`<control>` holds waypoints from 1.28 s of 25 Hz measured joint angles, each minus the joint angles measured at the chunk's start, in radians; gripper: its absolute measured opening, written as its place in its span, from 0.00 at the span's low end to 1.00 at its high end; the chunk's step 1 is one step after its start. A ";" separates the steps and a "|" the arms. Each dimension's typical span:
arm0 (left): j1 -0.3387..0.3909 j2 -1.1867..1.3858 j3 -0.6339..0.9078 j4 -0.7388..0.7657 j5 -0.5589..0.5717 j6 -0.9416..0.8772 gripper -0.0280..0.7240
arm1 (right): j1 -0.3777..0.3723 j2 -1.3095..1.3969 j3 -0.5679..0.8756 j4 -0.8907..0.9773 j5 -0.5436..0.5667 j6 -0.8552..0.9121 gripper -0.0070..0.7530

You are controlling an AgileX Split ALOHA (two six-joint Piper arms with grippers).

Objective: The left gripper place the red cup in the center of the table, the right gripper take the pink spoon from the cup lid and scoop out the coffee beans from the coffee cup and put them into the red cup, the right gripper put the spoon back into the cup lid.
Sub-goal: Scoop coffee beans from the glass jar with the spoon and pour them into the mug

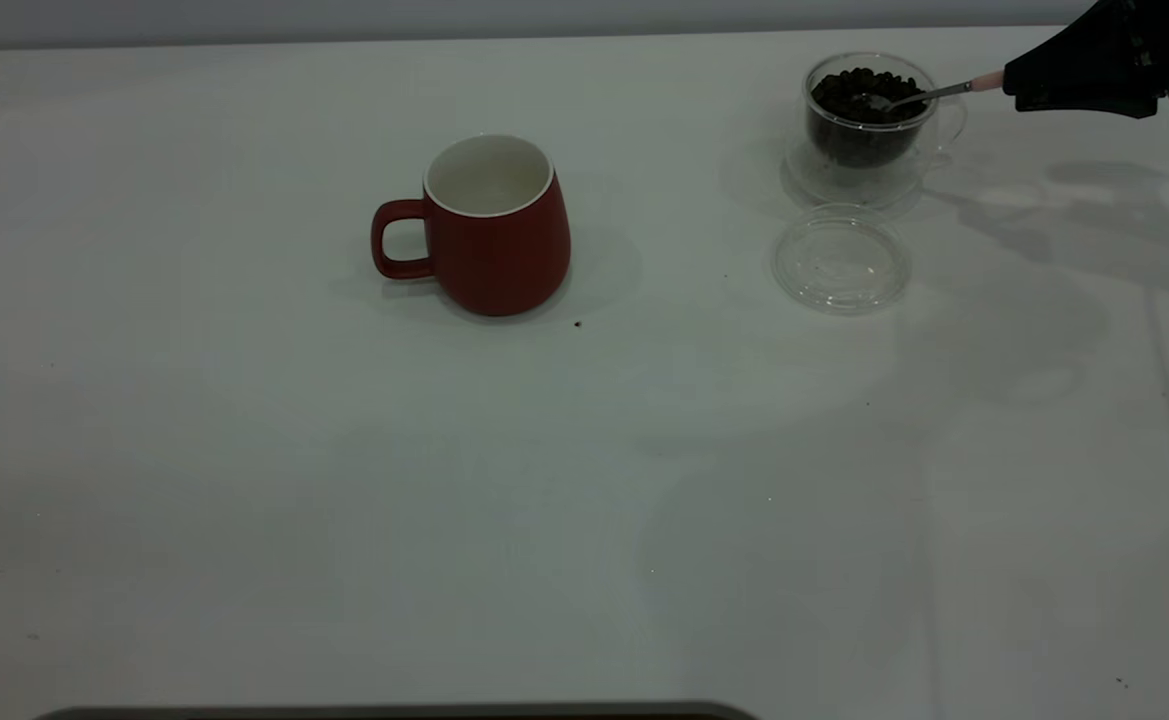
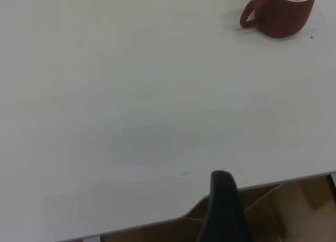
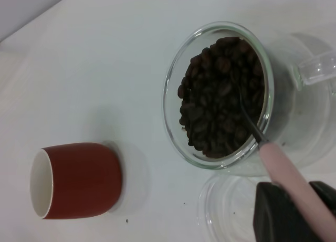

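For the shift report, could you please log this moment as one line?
right gripper: holds pink spoon, bowl in coffee cup beans | red cup: centre, empty | cup lid: bare | left gripper: parked

open table (image 1: 244, 480), lid (image 1: 840, 262) beside glass cup (image 1: 869, 125)

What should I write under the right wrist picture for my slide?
Right gripper holds the pink spoon, dipping it into coffee beans near the red cup.

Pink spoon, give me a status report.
Right gripper shut on pink-handled spoon, bowl in glass coffee-bean cup. Red ceramic mug centred, looks empty. Clear lid bare. Left gripper parked.
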 joint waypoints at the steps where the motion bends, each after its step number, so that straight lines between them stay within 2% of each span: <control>1: 0.000 0.000 0.000 0.000 0.000 0.000 0.82 | 0.000 0.003 -0.002 0.002 0.003 0.000 0.14; 8: 0.000 0.000 0.000 0.000 0.000 0.000 0.82 | -0.007 0.007 -0.003 0.008 0.026 0.018 0.14; 16: 0.000 0.000 0.000 0.000 0.000 0.000 0.82 | -0.043 0.007 -0.004 -0.001 0.118 0.187 0.14; 23: 0.000 0.000 0.000 0.000 0.000 0.000 0.82 | -0.079 0.014 -0.004 0.007 0.142 0.268 0.14; 32: 0.000 0.000 0.000 0.000 0.000 0.002 0.82 | -0.124 0.014 -0.004 0.063 0.244 0.287 0.14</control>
